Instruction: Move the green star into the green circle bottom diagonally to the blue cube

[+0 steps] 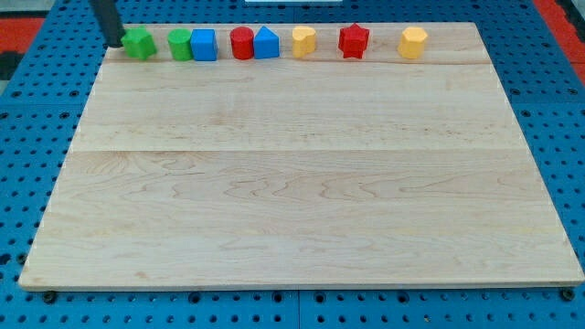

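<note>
The green star (139, 43) lies at the left end of a row of blocks along the view's top edge of the wooden board (292, 183). The green circle (179, 43) is just to its right, touching the blue cube (204, 45). My tip (116, 43) is a dark rod that comes down from the top left. It stands right at the left side of the green star, touching it or nearly so.
Further right in the same row are a red cylinder-like block (241, 43), a blue house-shaped block (266, 43), a yellow block (303, 41), a red star (354, 40) and a yellow hexagon-like block (413, 42). A blue pegboard surface (27, 137) surrounds the board.
</note>
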{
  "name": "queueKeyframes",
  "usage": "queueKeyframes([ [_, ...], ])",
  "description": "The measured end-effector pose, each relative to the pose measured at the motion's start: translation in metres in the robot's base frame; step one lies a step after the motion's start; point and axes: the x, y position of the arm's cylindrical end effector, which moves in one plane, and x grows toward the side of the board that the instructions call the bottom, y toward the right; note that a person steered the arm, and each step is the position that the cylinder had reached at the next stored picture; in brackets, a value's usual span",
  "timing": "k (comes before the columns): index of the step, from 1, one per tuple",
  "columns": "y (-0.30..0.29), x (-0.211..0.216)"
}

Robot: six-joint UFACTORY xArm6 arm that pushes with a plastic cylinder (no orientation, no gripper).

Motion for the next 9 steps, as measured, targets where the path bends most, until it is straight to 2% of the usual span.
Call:
queueKeyframes([
  [1, 0.046, 0.000],
  [3, -0.002, -0.005],
  [4, 0.000, -0.030],
  [5, 0.037, -0.032],
  [9, 0.071, 0.015],
])
